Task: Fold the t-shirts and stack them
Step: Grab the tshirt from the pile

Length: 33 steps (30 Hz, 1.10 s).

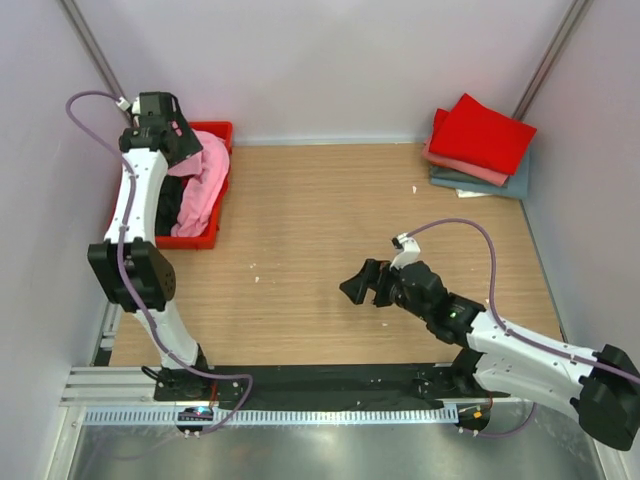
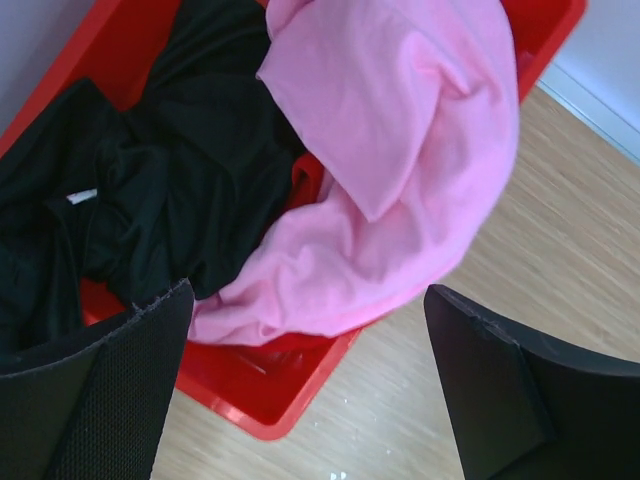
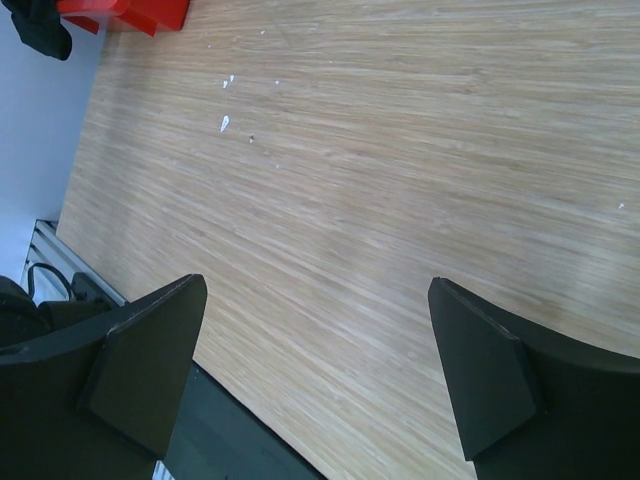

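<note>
A light pink t-shirt (image 1: 205, 180) lies crumpled in a red tray (image 1: 218, 130) at the back left, draped over its right rim, with a black t-shirt (image 1: 170, 205) under it. In the left wrist view the pink shirt (image 2: 400, 150) spills over the black one (image 2: 150, 170). My left gripper (image 1: 175, 132) hovers over the tray, open and empty (image 2: 310, 380). At the back right is a stack of folded shirts: bright red (image 1: 482, 132) on top, salmon (image 1: 455, 162) below, grey-blue (image 1: 505, 185) lowest. My right gripper (image 1: 365, 285) is open and empty above bare table (image 3: 315, 370).
The wooden table (image 1: 330, 230) is walled on the left, back and right. The tray's corner (image 2: 265, 425) sits near the table's left side. A black mat (image 1: 320, 382) and metal rail run along the near edge. Small white specks (image 3: 225, 122) dot the wood.
</note>
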Motion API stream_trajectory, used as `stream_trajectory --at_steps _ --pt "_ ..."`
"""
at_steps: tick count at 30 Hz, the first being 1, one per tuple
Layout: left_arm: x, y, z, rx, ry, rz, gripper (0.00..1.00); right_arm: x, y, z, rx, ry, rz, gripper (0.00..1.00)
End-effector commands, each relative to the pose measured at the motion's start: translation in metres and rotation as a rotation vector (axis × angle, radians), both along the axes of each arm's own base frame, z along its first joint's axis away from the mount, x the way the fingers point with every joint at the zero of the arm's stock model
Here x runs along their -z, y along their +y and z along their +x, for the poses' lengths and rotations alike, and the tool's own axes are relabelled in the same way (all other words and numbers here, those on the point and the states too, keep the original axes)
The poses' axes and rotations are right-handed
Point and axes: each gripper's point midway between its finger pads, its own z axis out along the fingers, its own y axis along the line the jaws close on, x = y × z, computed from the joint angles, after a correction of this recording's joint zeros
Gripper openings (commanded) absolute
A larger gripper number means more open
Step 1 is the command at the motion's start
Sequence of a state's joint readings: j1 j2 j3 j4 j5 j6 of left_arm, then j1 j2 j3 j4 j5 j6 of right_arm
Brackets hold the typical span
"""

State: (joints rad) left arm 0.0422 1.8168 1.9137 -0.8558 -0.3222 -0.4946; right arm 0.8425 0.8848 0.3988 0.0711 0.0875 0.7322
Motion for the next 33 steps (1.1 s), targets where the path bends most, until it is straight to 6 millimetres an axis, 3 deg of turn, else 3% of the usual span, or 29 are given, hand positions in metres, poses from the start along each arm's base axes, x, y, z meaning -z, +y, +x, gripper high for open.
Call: stream_trajectory --at_steps 1,4,12,18,20,23,25,26,28,30,31,32,33 --pt "0.009 0.011 0.022 -0.035 0.009 -0.026 0.98 -0.005 -0.006 -0.006 -0.007 -0.011 -0.015 0.99" --pt "0.035 0.014 0.039 -0.023 0.059 -0.039 0.95 0.001 -0.013 -0.014 -0.023 0.006 -0.035 0.99" --pt "0.076 0.004 0.072 0.029 0.068 -0.089 0.92 0.012 -0.029 -0.023 0.003 0.024 -0.058 0.99" --pt "0.093 0.003 0.084 0.015 0.064 -0.109 0.86 0.018 -0.031 -0.025 0.008 0.042 -0.067 0.99" --pt "0.1 0.005 0.087 0.01 0.072 -0.098 0.77 0.02 -0.031 -0.026 0.01 0.049 -0.07 0.99" --pt "0.103 0.004 0.093 0.027 0.072 -0.099 0.54 0.022 -0.032 -0.025 0.014 0.055 -0.079 0.99" --pt "0.098 0.002 0.099 0.044 0.054 -0.107 0.07 0.024 -0.033 -0.025 0.015 0.06 -0.088 0.99" --pt "0.096 0.0 0.099 0.046 0.055 -0.118 0.0 0.024 -0.034 -0.024 0.021 0.059 -0.092 0.99" --pt "0.07 -0.018 0.102 0.086 0.009 -0.134 0.0 0.025 -0.034 -0.024 0.021 0.063 -0.097 0.99" --pt "0.019 -0.039 0.099 0.129 -0.079 -0.113 0.0 0.023 -0.035 -0.021 0.035 0.049 -0.101 0.99" --pt "-0.029 -0.059 0.101 0.175 -0.179 -0.104 0.0 0.024 -0.038 -0.019 0.048 0.049 -0.12 0.99" --pt "-0.059 -0.091 0.092 0.244 -0.217 -0.093 0.0 0.021 -0.041 -0.016 0.066 0.042 -0.133 0.99" --pt "-0.134 -0.107 0.078 0.286 -0.379 -0.085 0.0 0.009 -0.044 -0.008 0.1 0.012 -0.142 0.99"
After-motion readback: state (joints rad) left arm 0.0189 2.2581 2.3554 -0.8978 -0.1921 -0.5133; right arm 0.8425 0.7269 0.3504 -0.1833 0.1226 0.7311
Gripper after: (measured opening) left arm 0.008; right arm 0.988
